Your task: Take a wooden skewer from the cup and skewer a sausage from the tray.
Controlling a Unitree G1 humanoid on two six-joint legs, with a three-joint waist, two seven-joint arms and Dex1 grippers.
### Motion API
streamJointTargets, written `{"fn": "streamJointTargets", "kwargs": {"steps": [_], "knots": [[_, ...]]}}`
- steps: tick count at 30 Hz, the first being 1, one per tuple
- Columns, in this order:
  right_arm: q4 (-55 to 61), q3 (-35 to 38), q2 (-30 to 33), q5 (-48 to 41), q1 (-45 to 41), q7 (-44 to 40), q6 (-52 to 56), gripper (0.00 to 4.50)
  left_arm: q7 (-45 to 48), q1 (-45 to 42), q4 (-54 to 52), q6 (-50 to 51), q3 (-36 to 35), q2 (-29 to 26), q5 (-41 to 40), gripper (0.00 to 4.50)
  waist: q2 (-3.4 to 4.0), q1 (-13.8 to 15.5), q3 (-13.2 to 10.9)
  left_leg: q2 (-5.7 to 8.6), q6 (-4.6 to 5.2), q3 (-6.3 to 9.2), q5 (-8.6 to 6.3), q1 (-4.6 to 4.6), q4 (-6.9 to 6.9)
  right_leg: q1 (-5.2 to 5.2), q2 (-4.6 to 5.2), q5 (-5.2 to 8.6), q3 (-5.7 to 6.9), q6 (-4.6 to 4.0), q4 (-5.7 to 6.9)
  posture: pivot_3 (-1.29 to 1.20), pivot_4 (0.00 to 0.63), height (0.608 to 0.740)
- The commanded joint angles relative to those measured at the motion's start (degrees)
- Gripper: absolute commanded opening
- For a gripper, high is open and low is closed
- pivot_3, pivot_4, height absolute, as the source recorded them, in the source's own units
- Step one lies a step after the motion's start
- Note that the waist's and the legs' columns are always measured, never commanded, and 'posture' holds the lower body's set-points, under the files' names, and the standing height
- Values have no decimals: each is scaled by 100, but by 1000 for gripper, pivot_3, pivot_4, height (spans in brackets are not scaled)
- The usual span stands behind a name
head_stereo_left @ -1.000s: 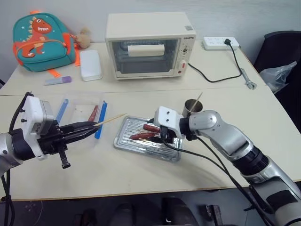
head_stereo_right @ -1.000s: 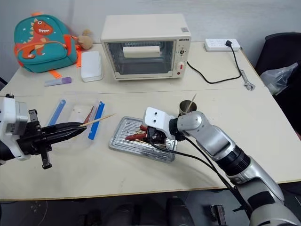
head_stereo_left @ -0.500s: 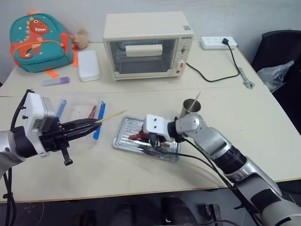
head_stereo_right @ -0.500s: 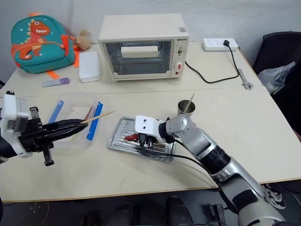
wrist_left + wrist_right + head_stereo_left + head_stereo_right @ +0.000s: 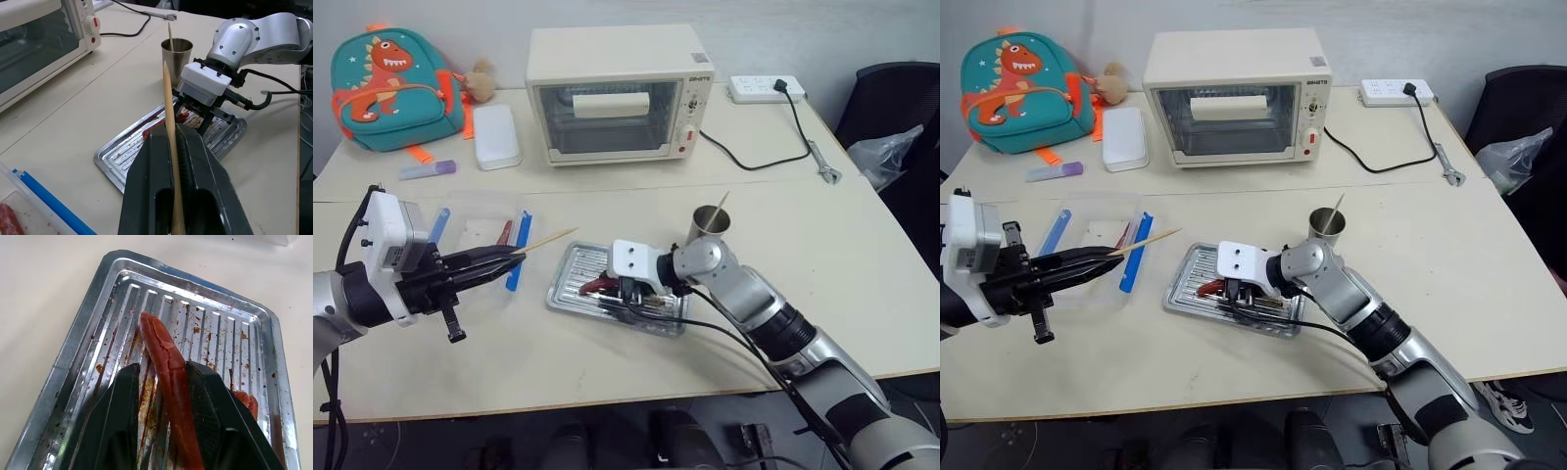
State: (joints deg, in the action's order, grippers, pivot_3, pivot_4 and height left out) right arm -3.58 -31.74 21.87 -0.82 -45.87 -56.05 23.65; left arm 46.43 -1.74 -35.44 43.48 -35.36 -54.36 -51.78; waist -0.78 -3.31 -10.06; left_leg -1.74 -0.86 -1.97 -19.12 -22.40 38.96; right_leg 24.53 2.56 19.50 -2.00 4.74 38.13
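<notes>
tray (image 5: 570,296): silver, ridged bottom with brown stains, flat on the table (image 5: 862,264); landmark for the rest
sausage (image 5: 168,382): reddish-brown, lying lengthwise in the tray between the right gripper's two fingers, with a gap still on one side
second sausage (image 5: 246,401): also in the tray, just beside the first, partly hidden behind a finger
right gripper (image 5: 628,291): down inside the tray, fingers part open around the sausage, white wrist block above it
skewer (image 5: 544,241): pale wooden stick, pinched in the left gripper, tip sticking out toward the tray, up off the table
left gripper (image 5: 497,264): clamped tight on the skewer, held in the air to the robot's left of the tray, well apart from it
cup (image 5: 711,224): silver metal, upright on the table near the tray's far right corner, one more stick (image 5: 170,35) standing in it
plastic box (image 5: 475,233): clear with blue clips, robot's left of the tray, under the left gripper, something red inside
oven (image 5: 612,93): cream toaster oven, far behind the tray, door closed
backpack (image 5: 386,88): teal with a dinosaur, far left corner, well apart from the tray
power strip (image 5: 760,90): white, far right behind the tray, black cord plugged in
</notes>
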Motion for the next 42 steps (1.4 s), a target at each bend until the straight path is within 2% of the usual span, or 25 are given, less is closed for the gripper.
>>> {"fn": "streamJointTargets", "kwargs": {"steps": [1,7,17,28,31,34,42], "knots": [[130,181,-95,37,-187,-38,-124,1471,8,-81,-54,-120,-37,-66,-53,0,0,0,0,0,0,0,0,0,0,0,0,0,0,0,0,0,150,740],[102,177,-147,45,-293,-187,-139,1471,61,-131,26,-164,8,-94,-12,0,0,-5,0,0,0,0,0,1,0,1,0,0,1,0,3,0,150,740],[-989,57,-396,434,-466,-293,-744,1471,76,-130,7,-155,-29,-110,6,0,0,-20,0,1,-1,-2,0,2,2,1,0,0,0,0,8,0,150,740],[-1230,151,-551,464,-447,-389,-689,1471,75,-216,69,-184,18,-151,46,0,0,-24,0,1,-2,-1,0,5,3,1,0,0,1,0,19,0,150,740],[-1233,175,-565,444,-438,-395,-639,1012,86,-266,101,-194,49,-160,65,0,0,-24,0,1,-2,-1,0,5,4,1,0,0,1,0,20,0,150,740],[-1219,193,-564,451,-428,-400,-602,298,93,-294,122,-207,72,-165,79,0,0,-24,0,2,-2,-1,0,7,4,1,0,0,1,0,24,0,150,740],[-1038,210,-501,448,-303,-411,-488,298,72,-323,125,-275,146,-160,98,0,0,-23,0,2,-3,-2,-1,9,5,1,1,0,1,0,27,0,150,740]]}}
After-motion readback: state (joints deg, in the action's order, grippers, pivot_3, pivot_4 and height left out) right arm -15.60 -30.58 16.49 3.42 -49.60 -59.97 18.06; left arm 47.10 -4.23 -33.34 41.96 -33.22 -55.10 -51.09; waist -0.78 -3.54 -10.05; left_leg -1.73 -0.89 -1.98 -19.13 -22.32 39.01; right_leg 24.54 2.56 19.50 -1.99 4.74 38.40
